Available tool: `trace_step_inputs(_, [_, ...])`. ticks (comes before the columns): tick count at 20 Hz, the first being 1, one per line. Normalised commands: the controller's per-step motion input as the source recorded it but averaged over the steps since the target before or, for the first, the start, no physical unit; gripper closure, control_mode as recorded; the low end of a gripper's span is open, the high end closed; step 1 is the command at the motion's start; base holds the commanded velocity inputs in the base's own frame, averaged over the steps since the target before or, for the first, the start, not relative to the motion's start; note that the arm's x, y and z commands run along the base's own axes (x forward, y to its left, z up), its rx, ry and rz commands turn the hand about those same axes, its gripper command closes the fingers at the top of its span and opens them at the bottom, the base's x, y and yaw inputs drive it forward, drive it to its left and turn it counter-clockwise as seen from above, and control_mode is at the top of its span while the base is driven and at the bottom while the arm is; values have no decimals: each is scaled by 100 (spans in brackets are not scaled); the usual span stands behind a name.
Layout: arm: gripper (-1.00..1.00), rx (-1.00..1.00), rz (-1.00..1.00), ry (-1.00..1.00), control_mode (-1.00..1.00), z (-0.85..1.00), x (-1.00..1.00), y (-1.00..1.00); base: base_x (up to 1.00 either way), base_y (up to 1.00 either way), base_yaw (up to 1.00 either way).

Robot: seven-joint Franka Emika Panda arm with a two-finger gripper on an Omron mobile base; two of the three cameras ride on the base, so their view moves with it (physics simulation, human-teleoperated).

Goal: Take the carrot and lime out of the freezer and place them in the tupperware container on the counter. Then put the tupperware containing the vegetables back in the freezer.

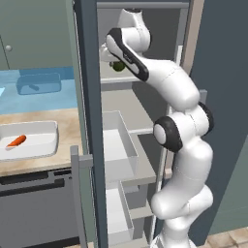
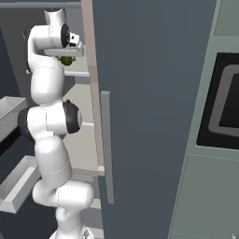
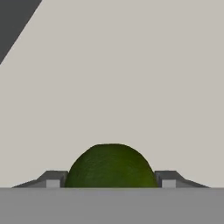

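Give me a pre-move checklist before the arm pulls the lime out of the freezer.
1. Lime sits between the claw fingertips: ok, one fingertip at each side, against it.
2. Lime lifted off the shelf: cannot tell.
3. Carrot already in the container: ok.
4. Container has free space for the lime: ok, its right half is bare.
5. Freezer door open enough to back out: ok, the arm passes through the opening.
6. Door bins clear of the arm's way: cannot tell.
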Motion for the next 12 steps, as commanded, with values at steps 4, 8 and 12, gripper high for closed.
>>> trace_step_inputs(4, [100,8,-10,-3,-100,-61,-100,-45,0,0,0])
trace_step_inputs(8, [100,9,-8,-7,-100,-56,-100,-30,0,0,0])
trace_step_inputs(12, [100,12,-7,-14,-100,-36,-100,-24,0,0,0])
